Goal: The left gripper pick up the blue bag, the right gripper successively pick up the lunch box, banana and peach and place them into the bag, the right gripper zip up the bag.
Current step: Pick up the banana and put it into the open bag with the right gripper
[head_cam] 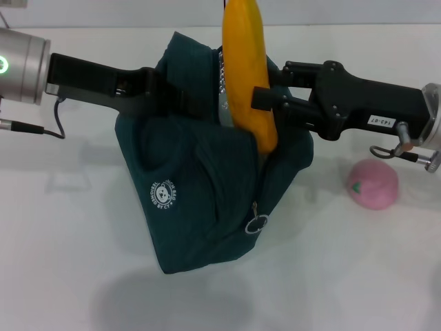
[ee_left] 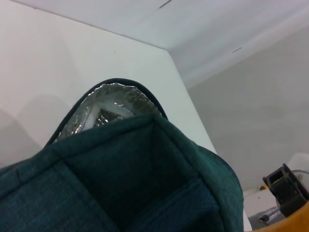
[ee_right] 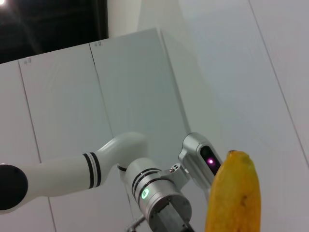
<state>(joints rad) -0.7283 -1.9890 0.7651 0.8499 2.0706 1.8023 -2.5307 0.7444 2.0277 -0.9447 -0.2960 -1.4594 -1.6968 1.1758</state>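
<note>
The blue bag (head_cam: 200,186) hangs above the white table, and my left gripper (head_cam: 148,84) is shut on its upper left edge by the strap. Its mouth is open, with silver foil lining (ee_left: 106,106) showing inside the bag (ee_left: 120,183). The banana (head_cam: 244,62) stands nearly upright with its lower end in the bag's mouth. My right gripper (head_cam: 265,100), coming from the right, is shut on the banana's lower half. The banana's top (ee_right: 234,193) also shows in the right wrist view. The peach (head_cam: 373,184) lies on the table to the right. The lunch box is out of view.
A metal ring zipper pull (head_cam: 256,224) dangles on the bag's front right side. The white table (head_cam: 62,262) spreads below and around the bag. The left arm (ee_right: 159,198) shows in the right wrist view against white wall panels.
</note>
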